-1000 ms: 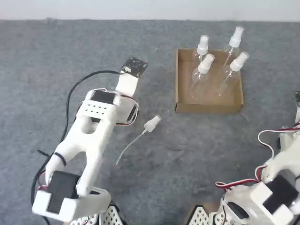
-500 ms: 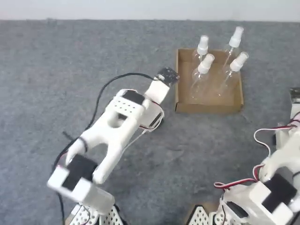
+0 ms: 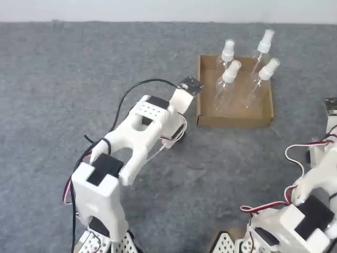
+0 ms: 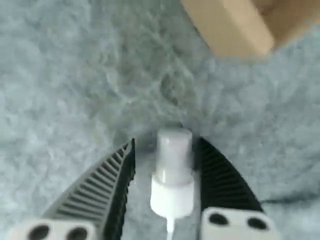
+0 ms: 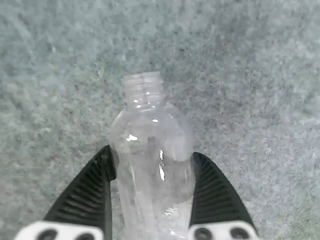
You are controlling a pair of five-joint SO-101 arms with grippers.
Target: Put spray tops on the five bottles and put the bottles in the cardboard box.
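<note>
A loose white spray top [image 4: 172, 167] with its thin dip tube lies on the grey carpet. My left gripper [image 4: 165, 141] is open around it, one finger on each side, with a gap on one side. From above, the left gripper [image 3: 176, 134] sits just off the front left corner of the cardboard box [image 3: 234, 121], and the tube [image 3: 157, 151] sticks out below it. Several capped clear bottles [image 3: 230, 79] stand in the box. My right gripper [image 5: 152, 152] is shut on an uncapped clear bottle [image 5: 150, 170], neck pointing away from the wrist.
Grey carpet [image 3: 63, 68] covers the table, with bare room to the left and in the front middle. A corner of the box [image 4: 235, 25] lies just beyond the left gripper. The right arm's body [image 3: 308, 211] stands at the front right.
The left arm has swung right toward the box and come down over the spray top, which now lies between its fingers. The right arm has barely moved.
</note>
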